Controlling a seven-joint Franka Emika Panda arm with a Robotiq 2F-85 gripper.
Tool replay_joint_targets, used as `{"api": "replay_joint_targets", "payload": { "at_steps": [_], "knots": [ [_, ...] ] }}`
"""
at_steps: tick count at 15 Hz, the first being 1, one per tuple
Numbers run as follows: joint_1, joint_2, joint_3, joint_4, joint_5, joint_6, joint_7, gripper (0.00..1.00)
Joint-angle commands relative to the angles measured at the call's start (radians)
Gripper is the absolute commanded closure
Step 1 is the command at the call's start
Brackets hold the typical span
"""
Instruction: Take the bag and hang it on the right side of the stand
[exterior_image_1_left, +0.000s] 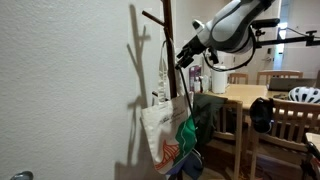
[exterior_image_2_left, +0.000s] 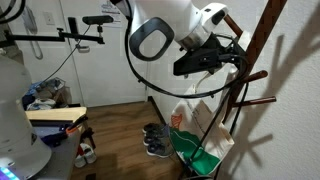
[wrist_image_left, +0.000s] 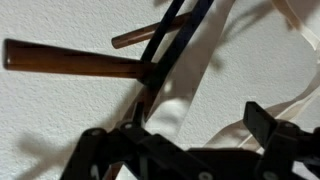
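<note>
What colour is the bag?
The bag is cream with green and orange print, best in an exterior view.

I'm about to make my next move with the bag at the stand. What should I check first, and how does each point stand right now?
1. Pincer open: ok, its fingers stand wide apart in the wrist view.
2. White strap between the fingers: cannot tell. It crosses the gap, but its depth is unclear.
3. Bag supported: ok, it hangs by its straps at the stand.
4. Which peg carries it: cannot tell.
5. Peg clear of the pincer: ok, no contact visible.
6. Dark straps out of the way: not ok, they run close beside the white strap.
</note>
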Motion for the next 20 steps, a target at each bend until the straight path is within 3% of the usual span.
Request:
{"api": "replay_joint_targets", "payload": {
  "at_steps": [1,2,3,5,14,17,20],
  "knots": [
    [-0.001,0.017,-0.007,0.013,0.002,0.020,0.002,0.00],
    [0.002,0.005,-0.010,0.015,-0.006,0.014,-0.003,0.00],
    [0.010,-0.006,-0.018,0.015,-0.016,0.004,-0.007,0.25],
    [0.013,-0.017,-0.022,0.018,-0.027,-0.002,-0.011,0.33],
    [0.007,-0.053,-0.014,0.018,-0.022,-0.029,-0.008,0.91],
    [-0.007,-0.112,0.010,0.018,-0.031,-0.103,-0.020,0.98],
    [-0.054,-0.137,0.073,0.026,-0.034,-0.168,-0.010,0.95]
  ]
}}
